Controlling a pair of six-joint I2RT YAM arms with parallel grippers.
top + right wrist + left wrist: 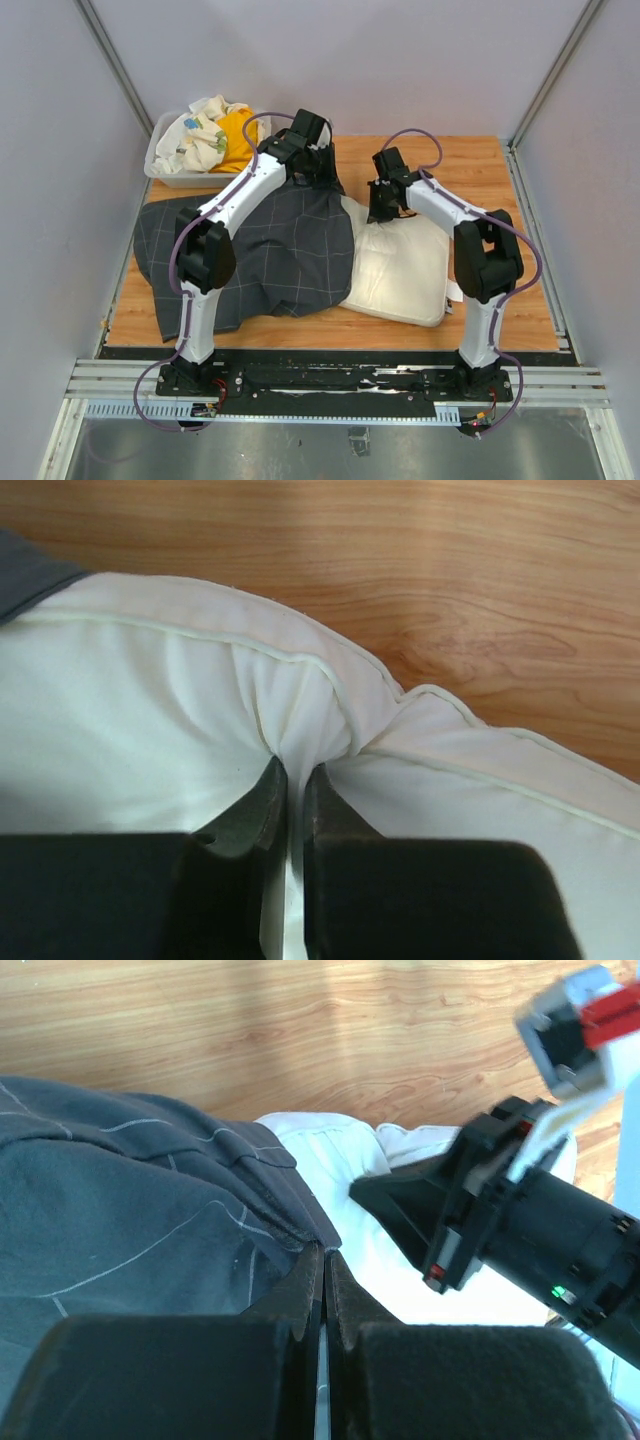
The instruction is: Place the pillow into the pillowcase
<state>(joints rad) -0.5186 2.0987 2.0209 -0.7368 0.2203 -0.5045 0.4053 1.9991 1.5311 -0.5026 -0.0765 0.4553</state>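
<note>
The left gripper [322,1260] was closed, pinching the pillowcase [270,255] at its right-hand hem. The right gripper [295,775] was closed on a bunched fold at the far edge of the pillow [400,265]. The pillow lay on the table [480,170], its left side touching the pillowcase.

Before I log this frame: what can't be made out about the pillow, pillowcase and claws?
- Top view: the pillowcase overlaps the pillow at its left edge; how far the pillow reaches beneath is hidden.
- Left wrist view: the left claw is shut on the pillowcase hem; whether it holds one layer or two, its fingers hide.
- Right wrist view: the right claw pinches the pillow; frame edges cut off the rest.
</note>
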